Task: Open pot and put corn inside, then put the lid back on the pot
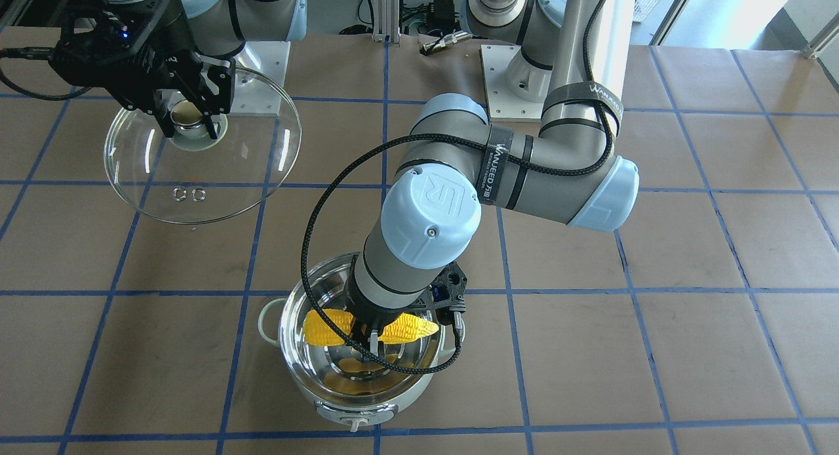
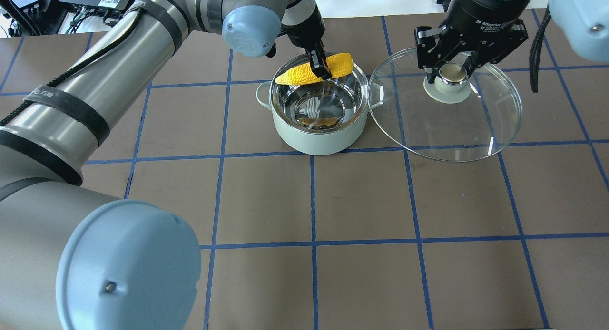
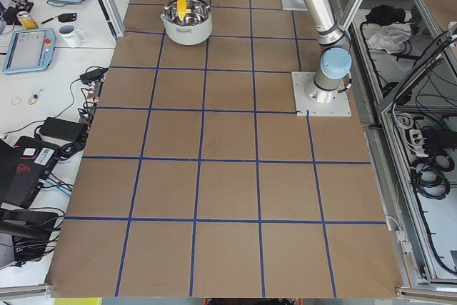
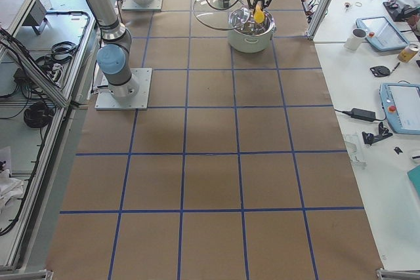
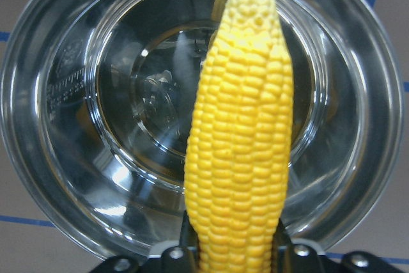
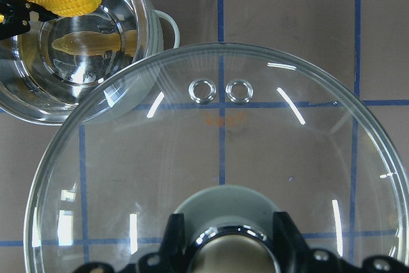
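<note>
The mint-green pot (image 2: 318, 140) stands open with its steel inside bare (image 5: 147, 113). My left gripper (image 2: 319, 66) is shut on the yellow corn (image 2: 299, 74) and holds it level just above the pot's open middle; the corn also shows in the front view (image 1: 328, 326) and the left wrist view (image 5: 239, 158). My right gripper (image 2: 451, 74) is shut on the knob of the clear glass lid (image 2: 447, 130) and holds it raised to the right of the pot. The lid also shows in the front view (image 1: 216, 179) and the right wrist view (image 6: 217, 158), its edge clear of the pot's side handle.
The table (image 2: 304, 201) is brown paper with a blue tape grid. My left arm (image 1: 459, 206) reaches across above the pot in the front view. Monitors, tablets and cables lie on the side bench (image 3: 43, 48) beyond the table's edge.
</note>
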Robot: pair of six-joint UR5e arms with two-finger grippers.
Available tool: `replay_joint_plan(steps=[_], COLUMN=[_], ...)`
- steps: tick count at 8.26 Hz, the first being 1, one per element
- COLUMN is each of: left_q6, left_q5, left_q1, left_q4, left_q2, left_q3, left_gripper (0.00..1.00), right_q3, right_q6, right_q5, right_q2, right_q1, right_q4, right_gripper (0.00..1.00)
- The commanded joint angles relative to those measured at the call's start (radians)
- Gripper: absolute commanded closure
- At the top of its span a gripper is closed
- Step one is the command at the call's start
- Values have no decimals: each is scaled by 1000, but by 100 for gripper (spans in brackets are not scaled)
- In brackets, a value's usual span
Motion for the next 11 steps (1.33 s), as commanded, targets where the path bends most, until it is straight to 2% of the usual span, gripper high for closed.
replay_joint_plan(steps=[1, 3, 4, 5, 6, 7, 8, 11], left_q6=[1, 1, 1, 10, 12, 34, 71, 91], left_q5=[-50, -52, -53, -44, -44, -44, -44, -40], left_q1=[0, 0, 0, 0, 0, 2, 2, 11], left_q4=[0, 0, 0, 0, -2, 1, -2, -3], left_q2=[-8, -4, 10, 7, 9, -3, -2, 39], left_q3=[-36, -37, -39, -42, -42, -41, -44, -37], left_gripper=[100, 100, 95, 39, 14, 5, 0, 4], right_q3=[0, 0, 0, 0, -2, -2, -2, -2], right_q6=[-14, -18, -18, -19, -37, -48, -48, -59], right_q5=[0, -2, -3, -3, -6, -8, -8, -15], right_q2=[0, 0, 0, 0, 0, 0, 0, 0], right_q1=[0, 2, 0, 0, 0, 0, 0, 0], right_q4=[-1, -1, -1, -1, -1, -2, -1, -4], right_gripper=[73, 73, 73, 73, 73, 73, 73, 74])
